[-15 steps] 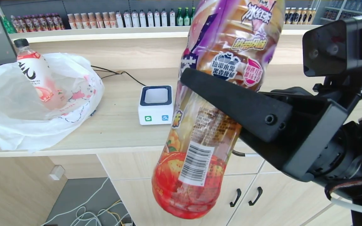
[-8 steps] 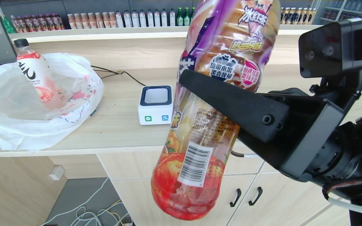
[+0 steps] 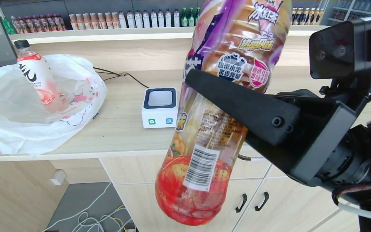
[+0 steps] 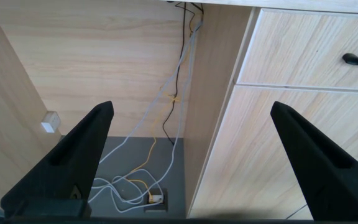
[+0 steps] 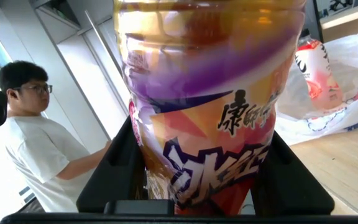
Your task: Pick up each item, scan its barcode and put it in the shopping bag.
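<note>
right gripper (image 3: 202, 84) jaws clamp the iced tea bottle (image 3: 233, 42); left gripper (image 4: 191, 109) jaws apart. the barcode (image 3: 201, 167) faces away from the scanner (image 3: 159, 103), so the scan may miss.

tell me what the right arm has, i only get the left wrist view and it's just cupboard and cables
Observer: The right gripper is shut on a large tea bottle, held tilted in the air close to the head camera.
Operator: where's the barcode pointing
Observer: The barcode sits low on the tea bottle and faces the head camera; the scanner stands on the counter, window up.
Operator: and the bag
Observer: The shopping bag lies open on the counter to the scanner's left, with a pink-labelled bottle standing in it.
</note>
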